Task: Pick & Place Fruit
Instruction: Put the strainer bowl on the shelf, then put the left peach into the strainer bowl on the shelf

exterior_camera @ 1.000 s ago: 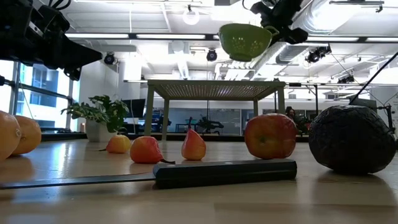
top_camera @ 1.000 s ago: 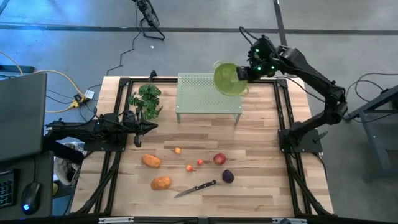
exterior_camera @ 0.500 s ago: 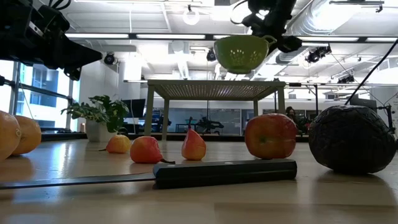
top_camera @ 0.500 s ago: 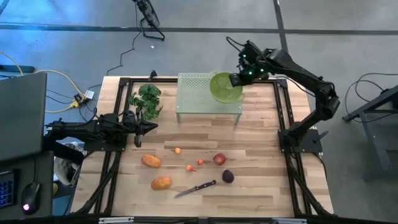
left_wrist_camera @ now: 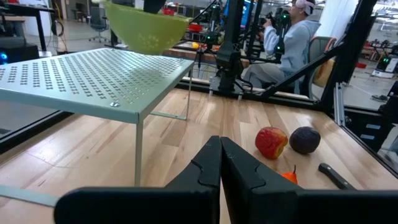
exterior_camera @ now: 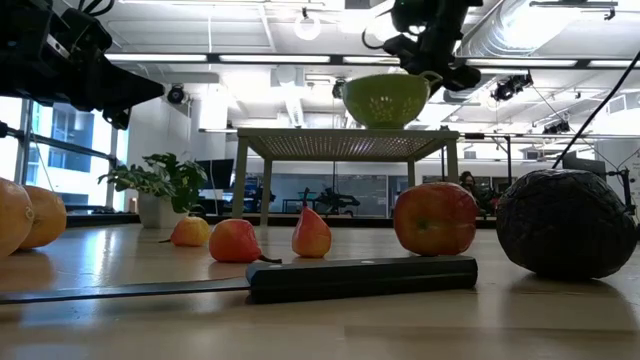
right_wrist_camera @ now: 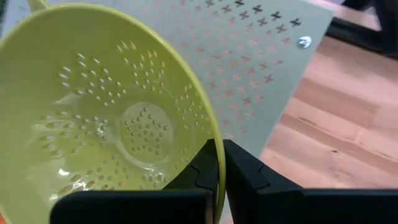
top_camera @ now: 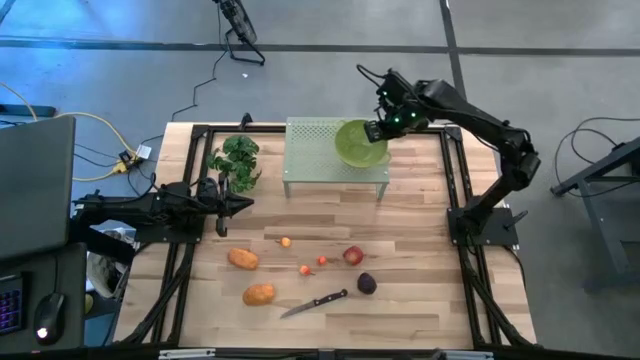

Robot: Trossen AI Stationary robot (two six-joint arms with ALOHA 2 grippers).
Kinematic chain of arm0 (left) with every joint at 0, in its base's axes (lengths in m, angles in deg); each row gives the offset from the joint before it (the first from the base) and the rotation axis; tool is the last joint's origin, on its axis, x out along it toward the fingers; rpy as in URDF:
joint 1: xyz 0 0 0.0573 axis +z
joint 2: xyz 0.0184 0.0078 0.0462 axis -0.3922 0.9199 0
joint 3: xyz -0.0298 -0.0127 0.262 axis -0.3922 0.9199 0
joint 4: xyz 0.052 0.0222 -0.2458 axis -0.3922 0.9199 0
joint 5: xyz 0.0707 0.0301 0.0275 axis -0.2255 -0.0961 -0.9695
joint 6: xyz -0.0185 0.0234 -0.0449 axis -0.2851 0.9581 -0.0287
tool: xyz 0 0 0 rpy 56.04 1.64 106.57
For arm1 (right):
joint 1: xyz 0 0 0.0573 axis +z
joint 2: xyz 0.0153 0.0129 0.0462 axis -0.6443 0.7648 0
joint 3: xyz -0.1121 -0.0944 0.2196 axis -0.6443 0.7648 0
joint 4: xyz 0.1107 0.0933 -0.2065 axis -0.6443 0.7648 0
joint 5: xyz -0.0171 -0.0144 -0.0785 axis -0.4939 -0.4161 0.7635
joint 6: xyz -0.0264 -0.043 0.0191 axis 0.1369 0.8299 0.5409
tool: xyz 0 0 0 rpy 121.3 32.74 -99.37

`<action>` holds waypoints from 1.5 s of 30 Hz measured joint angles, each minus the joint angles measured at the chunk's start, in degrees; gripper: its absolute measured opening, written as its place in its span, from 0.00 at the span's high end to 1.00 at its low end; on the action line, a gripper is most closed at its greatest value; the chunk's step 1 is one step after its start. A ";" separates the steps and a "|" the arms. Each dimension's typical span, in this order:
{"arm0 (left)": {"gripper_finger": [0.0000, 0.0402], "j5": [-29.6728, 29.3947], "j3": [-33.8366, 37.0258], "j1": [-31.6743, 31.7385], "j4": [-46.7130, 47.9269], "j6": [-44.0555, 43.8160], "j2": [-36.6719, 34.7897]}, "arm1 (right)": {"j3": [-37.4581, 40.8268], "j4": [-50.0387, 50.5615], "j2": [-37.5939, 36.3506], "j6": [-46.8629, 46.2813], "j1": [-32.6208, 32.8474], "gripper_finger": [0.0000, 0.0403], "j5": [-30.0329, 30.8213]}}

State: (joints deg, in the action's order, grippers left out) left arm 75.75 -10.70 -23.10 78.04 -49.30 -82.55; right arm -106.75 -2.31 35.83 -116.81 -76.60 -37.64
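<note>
1. Fruit is lying loose on the wooden table [top_camera: 420, 300], well apart from both grippers: two orange ovals [top_camera: 243, 258] and [top_camera: 259, 294], a red round one [top_camera: 353, 256], a dark purple one [top_camera: 367, 284], and tiny pieces [top_camera: 305, 269] between them.
2. Right gripper [top_camera: 376, 130] is pinching the rim of a green colander [top_camera: 359, 143], its fingers closed on that edge.
3. Colander is sitting at or just above the top of the pale green perforated stand [top_camera: 315, 150], far beyond the fruit.
4. Left gripper [top_camera: 243, 204] is hanging closed and empty, near a green leafy bunch [top_camera: 236, 160].
5. Black-handled knife [top_camera: 315, 303] is lying between the lower orange oval and the purple fruit.
</note>
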 joint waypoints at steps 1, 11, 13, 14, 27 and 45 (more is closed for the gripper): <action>1.00 0.00 0.00 -0.02 0.00 0.00 -0.01 | 0.00 0.17 0.00 0.12 0.00 0.98 0.79; 1.00 0.00 0.00 -0.02 0.00 0.00 -0.01 | 0.11 0.44 1.06 0.35 -1.18 0.99 1.79; 1.00 0.00 0.00 0.00 0.00 0.00 -0.01 | 0.11 0.50 1.73 0.57 -1.14 0.98 2.12; 1.00 0.00 0.00 -0.02 0.00 0.00 0.00 | 0.11 0.55 1.97 0.81 -1.11 0.98 2.06; 1.00 0.00 0.00 -0.02 0.02 0.00 0.00 | 0.11 1.15 2.89 1.84 -1.11 0.98 1.46; 1.00 0.00 0.00 -0.02 0.04 0.00 0.01 | 0.22 1.42 2.95 4.70 -1.11 0.78 3.15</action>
State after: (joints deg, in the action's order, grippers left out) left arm 75.75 -10.70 -23.12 78.08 -49.30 -82.54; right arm -106.53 -0.89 38.78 -112.11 -77.72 -34.49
